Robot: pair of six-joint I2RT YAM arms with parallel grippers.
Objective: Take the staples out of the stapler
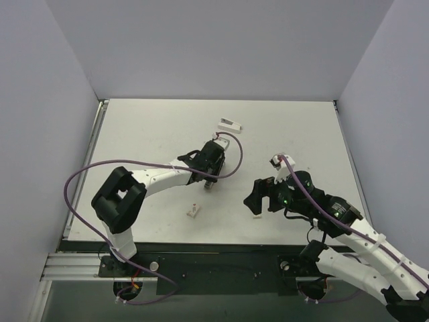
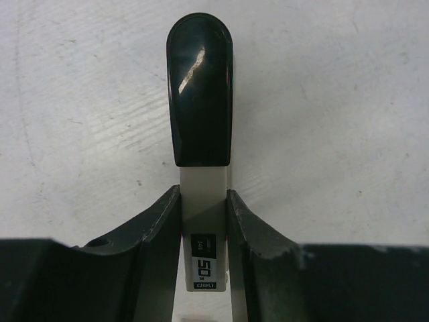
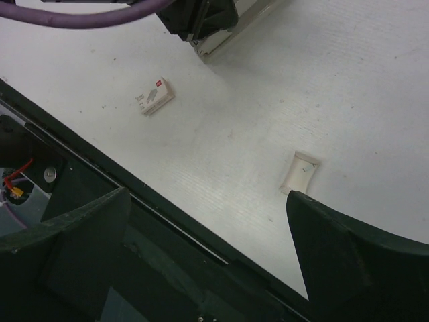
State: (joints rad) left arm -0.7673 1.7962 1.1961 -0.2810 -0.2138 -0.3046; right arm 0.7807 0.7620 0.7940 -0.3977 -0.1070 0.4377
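Note:
The stapler (image 2: 200, 87) has a glossy dark top and a pale grey body with a "50 deli" label. It is just above the white table, and my left gripper (image 2: 203, 196) is shut on its grey body, one finger on each side. In the top view the left gripper (image 1: 212, 169) covers most of the stapler (image 1: 210, 184). My right gripper (image 1: 258, 199) is open and empty near the table's front edge, its fingers wide apart in the right wrist view (image 3: 206, 196). No loose staples show.
A small staple box (image 1: 194, 210) lies in front of the stapler and also shows in the right wrist view (image 3: 155, 96). A small white piece (image 3: 299, 172) lies by the right gripper's fingertip. A white bracket-like part (image 1: 229, 123) lies further back. The table's dark front rail (image 3: 167, 221) is below.

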